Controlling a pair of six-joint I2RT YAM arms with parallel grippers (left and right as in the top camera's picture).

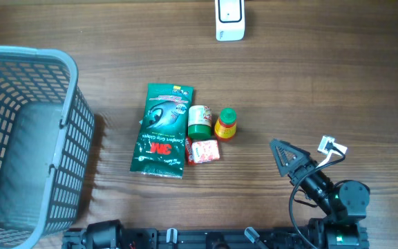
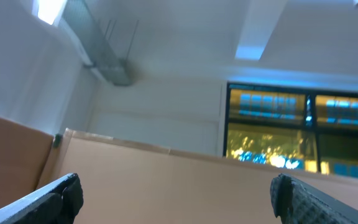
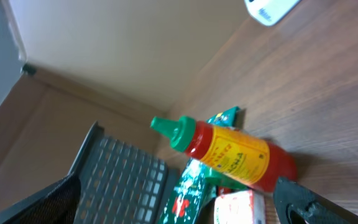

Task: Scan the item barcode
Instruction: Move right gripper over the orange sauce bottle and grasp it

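Four items lie together mid-table: a green 3M packet (image 1: 162, 130), a green-lidded jar (image 1: 200, 120), a red sauce bottle with a green cap (image 1: 226, 124) and a small red-and-white box (image 1: 204, 151). The white barcode scanner (image 1: 229, 19) stands at the far edge. My right gripper (image 1: 284, 155) hovers open and empty, right of the items and pointing at them. Its wrist view shows the sauce bottle (image 3: 235, 155), the packet (image 3: 188, 186) and the box (image 3: 240, 207) between its spread fingers (image 3: 300, 202). My left gripper (image 2: 179, 193) is open and empty, and faces a wall and ceiling.
A large grey plastic basket (image 1: 64, 131) fills the left side of the table, its mesh wall also showing in the right wrist view (image 3: 120, 180). The arm bases sit along the near table edge.
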